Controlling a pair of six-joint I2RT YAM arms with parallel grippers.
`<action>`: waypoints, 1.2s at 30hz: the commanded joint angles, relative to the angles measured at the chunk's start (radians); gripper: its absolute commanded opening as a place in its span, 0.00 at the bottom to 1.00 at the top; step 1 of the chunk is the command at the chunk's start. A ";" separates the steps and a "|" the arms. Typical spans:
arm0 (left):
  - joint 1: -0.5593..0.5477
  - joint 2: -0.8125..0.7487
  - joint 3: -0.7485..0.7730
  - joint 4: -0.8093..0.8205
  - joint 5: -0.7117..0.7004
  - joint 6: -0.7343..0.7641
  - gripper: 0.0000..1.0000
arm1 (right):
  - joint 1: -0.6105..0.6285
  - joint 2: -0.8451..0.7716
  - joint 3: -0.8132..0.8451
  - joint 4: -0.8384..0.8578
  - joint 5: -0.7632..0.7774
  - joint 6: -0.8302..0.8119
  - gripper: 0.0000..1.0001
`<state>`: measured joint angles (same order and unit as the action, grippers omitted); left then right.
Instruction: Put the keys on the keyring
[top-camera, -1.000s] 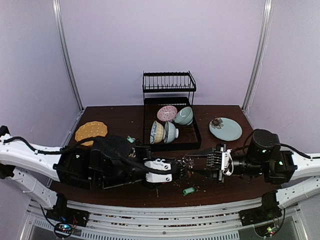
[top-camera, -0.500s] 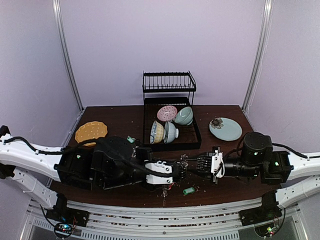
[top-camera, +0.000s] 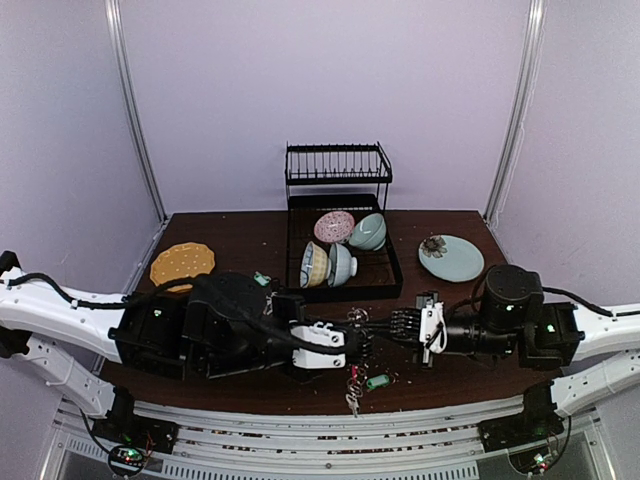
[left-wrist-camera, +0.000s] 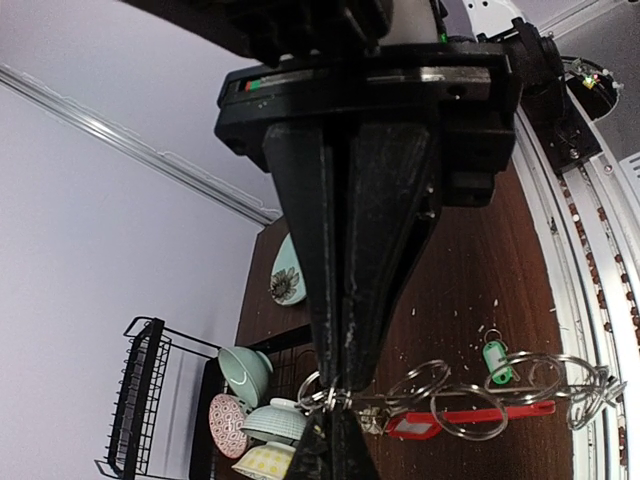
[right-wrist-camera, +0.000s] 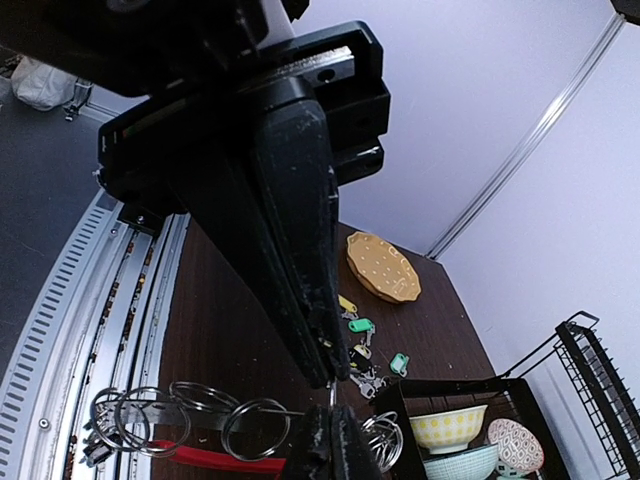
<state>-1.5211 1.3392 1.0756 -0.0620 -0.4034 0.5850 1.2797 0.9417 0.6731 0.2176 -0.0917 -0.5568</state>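
Observation:
The keyring (left-wrist-camera: 470, 412), a big wire ring with a red sleeve and many split rings, hangs between both arms above the table's front middle. My left gripper (left-wrist-camera: 340, 395) is shut on its wire among a bunch of small rings, and shows in the top view as the left gripper (top-camera: 349, 338). My right gripper (right-wrist-camera: 331, 393) faces it from the right, shut on a thin ring of the same keyring (right-wrist-camera: 215, 455). Loose keys with yellow (right-wrist-camera: 347, 305), green (right-wrist-camera: 360, 325) and teal (right-wrist-camera: 399, 363) tags lie near the orange plate. Another green-tagged key (left-wrist-camera: 494, 357) lies under the ring.
A black dish rack (top-camera: 340, 268) holding several bowls stands at the back centre. A teal plate (top-camera: 451, 258) lies at the back right and an orange plate (top-camera: 182, 262) at the back left. Small crumbs dot the dark table (top-camera: 240, 235). The table's front edge is just below the ring.
My right gripper has moved left to meet the left one and closed its jaws on a ring. The keyring now dangles lower between the two grippers.

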 joint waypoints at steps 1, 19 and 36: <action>-0.002 -0.007 0.030 0.068 0.051 -0.013 0.00 | 0.006 -0.010 0.026 0.023 0.032 0.013 0.00; -0.002 -0.099 -0.242 0.663 0.267 -0.090 0.36 | 0.004 -0.096 -0.187 0.550 -0.274 0.175 0.00; -0.002 -0.013 -0.214 0.738 0.262 -0.120 0.17 | 0.006 -0.062 -0.177 0.586 -0.290 0.200 0.00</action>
<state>-1.5215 1.3045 0.8261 0.6056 -0.1150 0.4953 1.2797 0.8787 0.4843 0.7605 -0.3672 -0.3660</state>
